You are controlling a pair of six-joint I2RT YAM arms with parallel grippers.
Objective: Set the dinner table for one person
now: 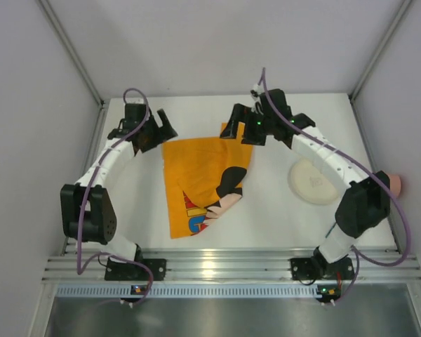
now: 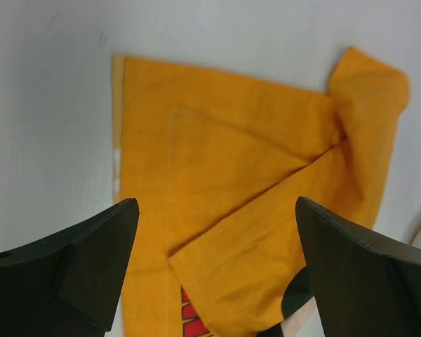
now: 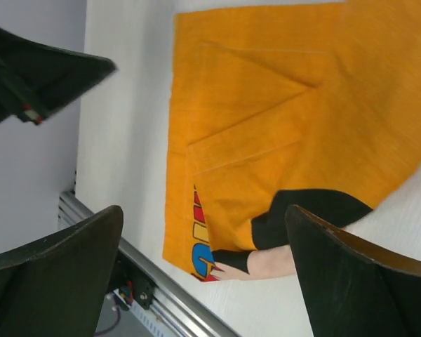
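You're looking at left arm and right arm, both wearing white link shells between bulky black joint housings. Purple cable is looping along each arm. Green light is glowing on right wrist housing. Black base plates are anchoring both. Your wrist views are showing matte black, wedge-shaped fingers, tapering toward tips.

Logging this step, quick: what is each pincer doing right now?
Left pincer: open, holding nothing.
Right pincer: open, holding nothing.
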